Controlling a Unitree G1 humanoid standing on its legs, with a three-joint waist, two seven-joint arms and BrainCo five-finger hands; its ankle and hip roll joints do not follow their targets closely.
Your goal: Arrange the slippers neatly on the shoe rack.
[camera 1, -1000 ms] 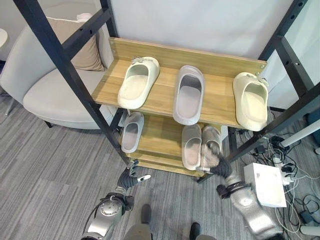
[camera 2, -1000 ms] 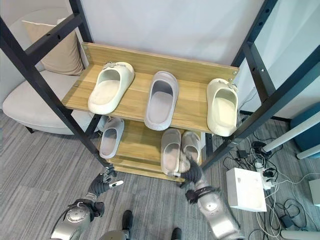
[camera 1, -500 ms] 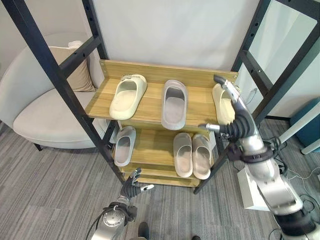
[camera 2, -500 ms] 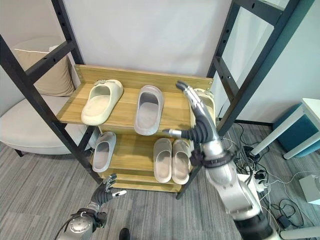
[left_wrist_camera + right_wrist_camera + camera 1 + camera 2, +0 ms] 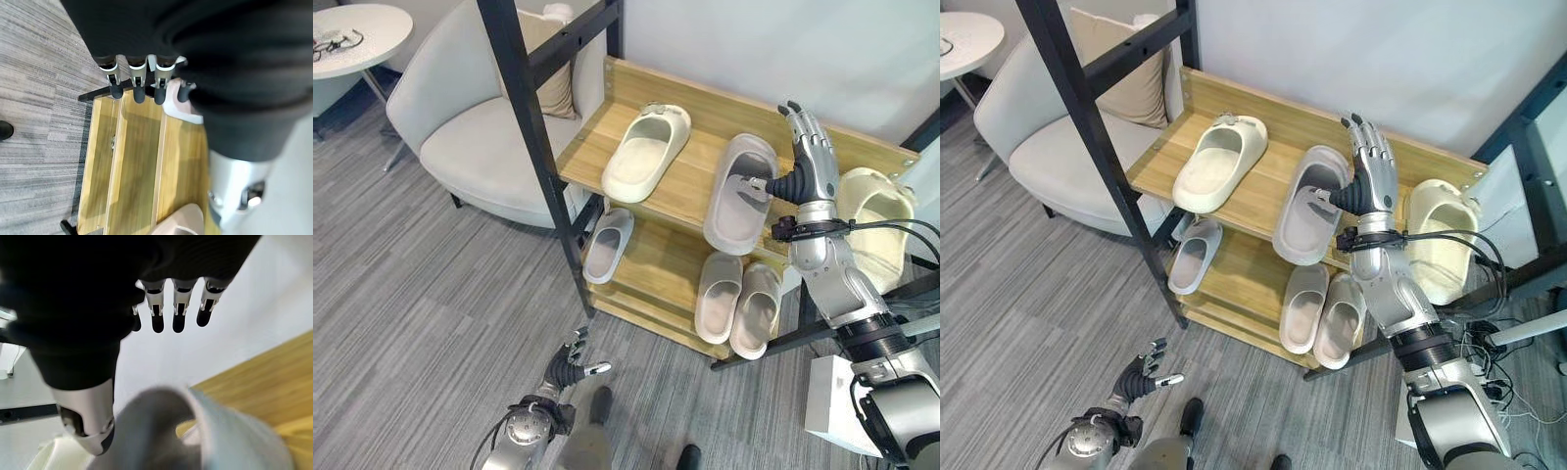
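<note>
Slippers sit on both shelves of the shoe rack (image 5: 675,186); nothing is carried.

Near: left hand (image 5: 570,366) low over the grey ribbed carpet (image 5: 421,284), fingers loosely spread, holding nothing. Idle.

Lower shelf: lone grey slipper (image 5: 608,245) on the left, well apart from the grey pair (image 5: 737,301) on the right, whose two slippers touch side by side. Their heels sit close to the front lip.

Upper shelf: right hand (image 5: 809,162) raised with straight fingers, thumb reaching toward the opening of the grey top slipper (image 5: 738,191). Can't tell if the thumb actually touches. That slipper's heel overhangs the front edge of the plank. Cream slipper (image 5: 646,151) lies to the left, skewed relative to the grey one. Second cream slipper (image 5: 874,225) is at the far right end, partly behind the forearm.

Risks, my read:
- Grey top slipper is already hanging over the edge; a sideways nudge from the thumb could tip it off onto the pair below.
- Forearm crosses just beside the right cream slipper; swinging the arm out could drag it off the shelf end.
- Black rack post (image 5: 524,108) stands close on the left, a collision risk on any wide reach.

Materials: slippers look like moulded foam, smooth, rounded, thick soles, so light and easy to slide. Shelves are flat wood-grain planks with a low back lip, no front stop.
</note>
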